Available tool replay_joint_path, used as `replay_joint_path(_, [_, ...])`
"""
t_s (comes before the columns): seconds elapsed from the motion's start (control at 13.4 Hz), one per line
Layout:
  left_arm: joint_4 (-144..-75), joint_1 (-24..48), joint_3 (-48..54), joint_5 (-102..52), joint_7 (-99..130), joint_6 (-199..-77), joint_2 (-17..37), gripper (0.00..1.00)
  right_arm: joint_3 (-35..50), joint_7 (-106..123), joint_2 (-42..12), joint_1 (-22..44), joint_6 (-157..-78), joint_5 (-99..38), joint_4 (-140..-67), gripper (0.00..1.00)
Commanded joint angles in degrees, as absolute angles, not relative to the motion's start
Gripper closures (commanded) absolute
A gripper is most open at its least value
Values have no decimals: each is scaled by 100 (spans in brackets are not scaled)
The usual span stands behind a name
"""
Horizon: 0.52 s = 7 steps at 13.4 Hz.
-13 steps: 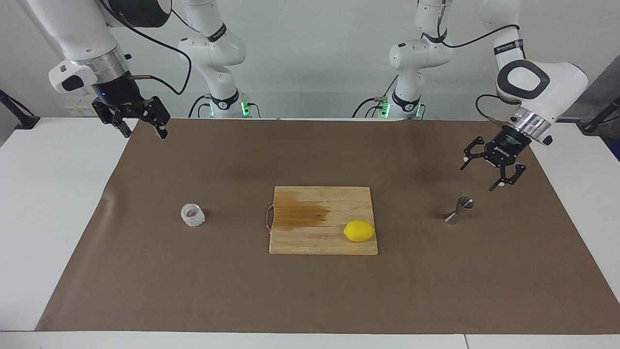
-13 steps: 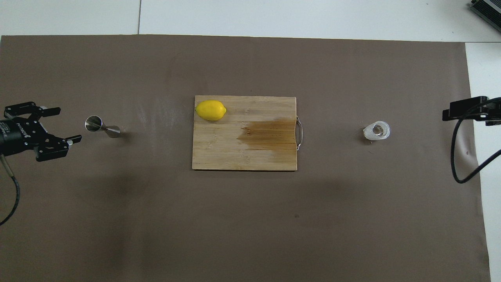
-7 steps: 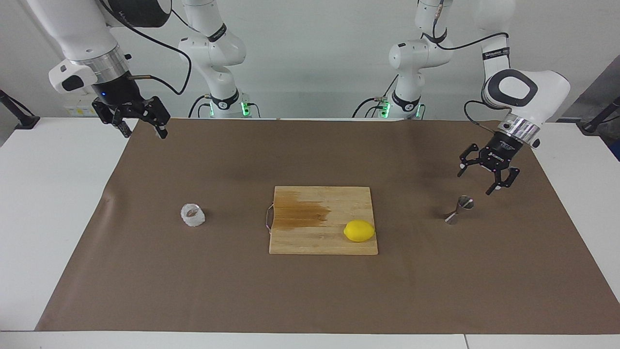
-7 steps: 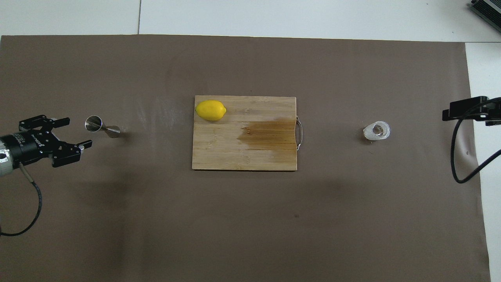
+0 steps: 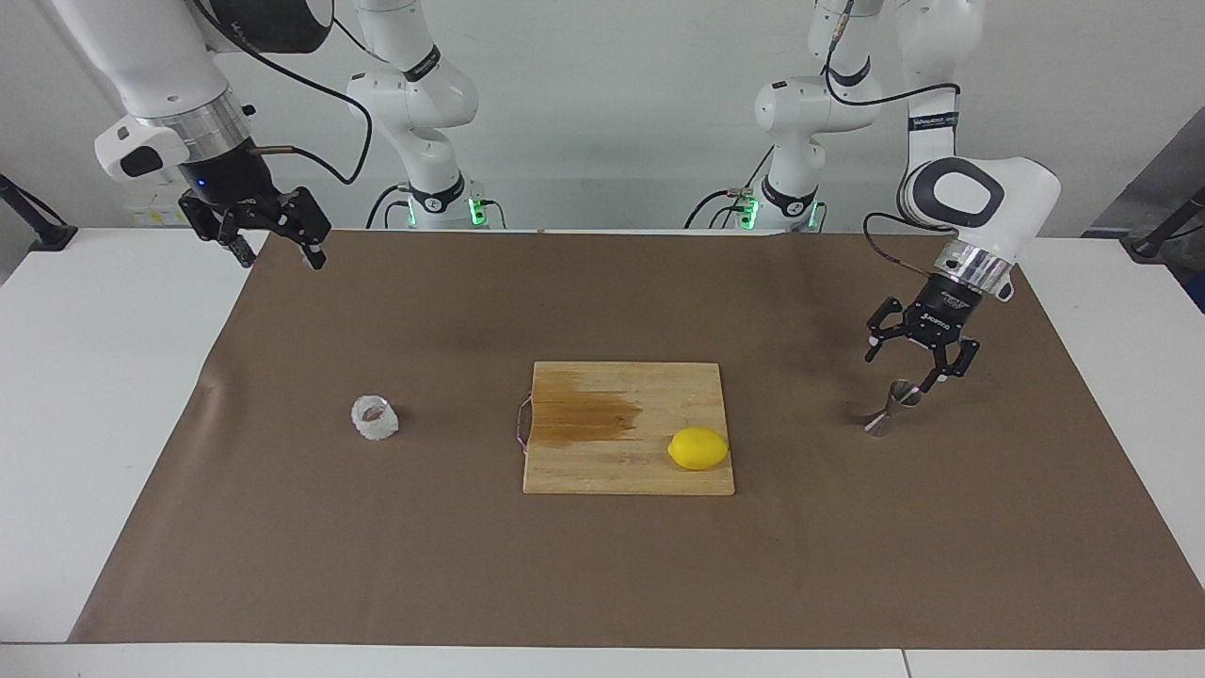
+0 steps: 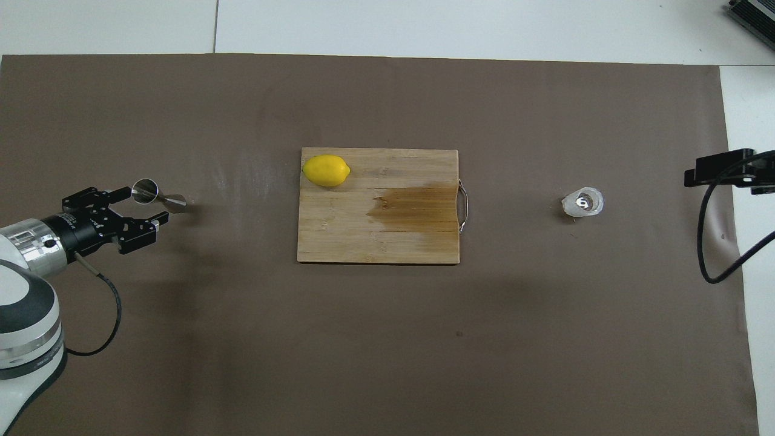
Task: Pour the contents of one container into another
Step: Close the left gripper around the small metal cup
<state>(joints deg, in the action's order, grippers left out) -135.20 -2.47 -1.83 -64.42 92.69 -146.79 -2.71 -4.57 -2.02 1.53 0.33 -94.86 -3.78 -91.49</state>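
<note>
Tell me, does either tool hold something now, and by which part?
Nothing is held. The open left tool hangs just above the jigger; the open right tool waits, away from the glass cup.

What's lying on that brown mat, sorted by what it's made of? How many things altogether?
Metal: 1, the jigger
Glass: 1, the clear cup
Wood: 1, the cutting board
Fruit: 1, the lemon on the board
Total: 4

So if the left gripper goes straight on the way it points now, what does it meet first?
Most likely the metal jigger. The left gripper is open, angled down just above the jigger's upper cup, with nothing between them. How well its fingertips line up around the cup is hard to judge.
</note>
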Motion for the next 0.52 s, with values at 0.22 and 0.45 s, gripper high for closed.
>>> replay_joint_path(0.22, [-13351, -158, -176, -6714, 9299, -15266, -9, 0, -457, -316, 185, 18, -9422, -448, -9141, 0])
replay_joint_path(0.45, [-13272, -123, -176, -6917, 9264, -15275, 132, 0, -457, -325, 185, 18, -9422, -448, -9141, 0])
